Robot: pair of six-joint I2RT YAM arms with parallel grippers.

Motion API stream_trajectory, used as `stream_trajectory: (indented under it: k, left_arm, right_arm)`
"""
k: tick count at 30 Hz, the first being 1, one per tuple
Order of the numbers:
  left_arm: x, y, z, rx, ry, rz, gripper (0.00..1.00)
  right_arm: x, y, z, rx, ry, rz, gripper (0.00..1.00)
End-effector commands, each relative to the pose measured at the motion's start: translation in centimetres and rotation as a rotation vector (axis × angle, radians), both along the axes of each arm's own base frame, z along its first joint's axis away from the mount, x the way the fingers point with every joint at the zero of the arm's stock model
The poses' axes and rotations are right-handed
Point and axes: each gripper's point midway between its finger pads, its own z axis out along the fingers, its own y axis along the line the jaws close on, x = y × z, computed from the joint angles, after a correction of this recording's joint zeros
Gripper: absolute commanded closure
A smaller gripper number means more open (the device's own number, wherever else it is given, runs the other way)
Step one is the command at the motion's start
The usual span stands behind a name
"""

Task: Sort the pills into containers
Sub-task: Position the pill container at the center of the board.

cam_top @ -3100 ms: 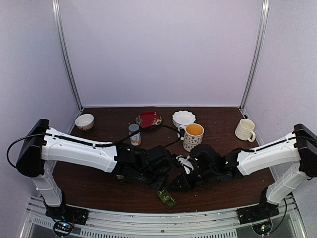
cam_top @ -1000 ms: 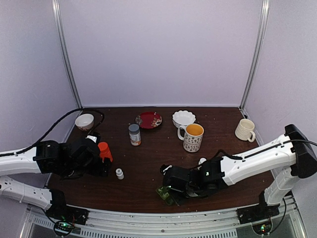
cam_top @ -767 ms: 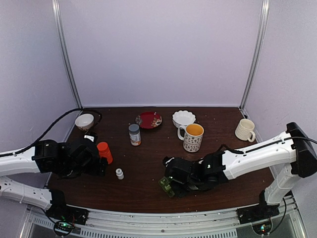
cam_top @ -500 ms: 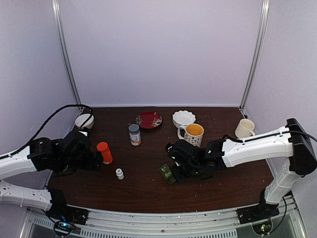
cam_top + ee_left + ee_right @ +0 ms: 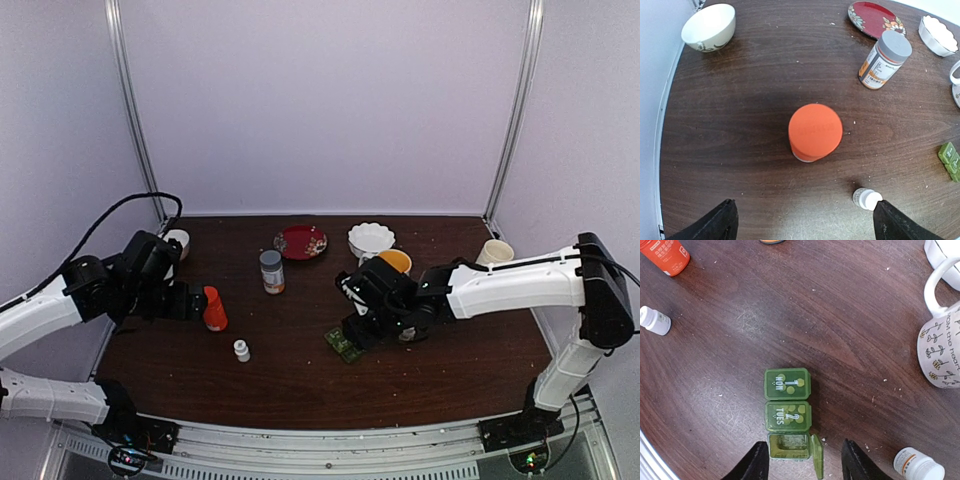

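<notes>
- Pill box (image 5: 787,412): one small dark-green plastic rectangle. It lies flat on the brown wooden table (image 5: 300,385), just toward 6 o'clock from the middle, taking the back wall as 12.
- Three square compartments show in a row. Two lids are closed and printed in pale letters "1 MON" and "2 TUES". The third lid is hinged open, and its compartment looks empty.
- Right gripper (image 5: 804,450): two black fingers spread apart, one on each side of the open compartment. Whether they touch it cannot be told.
- Left gripper (image 5: 804,204): fingers spread wide, holding nothing, with the orange bottle (image 5: 815,131) just ahead.
- Four bottles: the orange bottle, round-capped, at 9 o'clock; a grey-capped bottle (image 5: 270,271) at 11; a small white bottle (image 5: 241,350) at 8; a second small white bottle (image 5: 917,465) near the pill box.
- Two mugs: a patterned mug (image 5: 940,355) at 1 o'clock and a cream mug (image 5: 493,254) at 2.
- Two white bowls: a scalloped bowl (image 5: 371,238) at 1 o'clock and a round bowl (image 5: 709,27) at 10.
- One glossy red plate (image 5: 301,241) with a floral edge, at 12.
</notes>
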Motion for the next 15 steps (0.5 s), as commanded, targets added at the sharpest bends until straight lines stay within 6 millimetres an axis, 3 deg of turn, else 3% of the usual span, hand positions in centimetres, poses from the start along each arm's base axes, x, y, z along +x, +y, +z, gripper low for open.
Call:
stream_trajectory:
  k: [1, 10, 15]
  left_arm:
    - [2.2, -1.7, 1.8, 0.007, -0.036, -0.055, 0.03]
    - [6.2, -3.5, 1.7, 0.212, 0.018, -0.107, 0.05]
    - [6.7, -3.5, 0.4, 0.239, 0.079, -0.085, 0.04]
  right_arm:
    - [1.3, 0.2, 3.5, 0.036, -0.096, 0.027, 0.46]
    - [3.3, -1.1, 6.8, 0.041, -0.222, 0.036, 0.45]
    - [4.4, -1.1, 7.5, 0.091, -0.309, 0.028, 0.45]
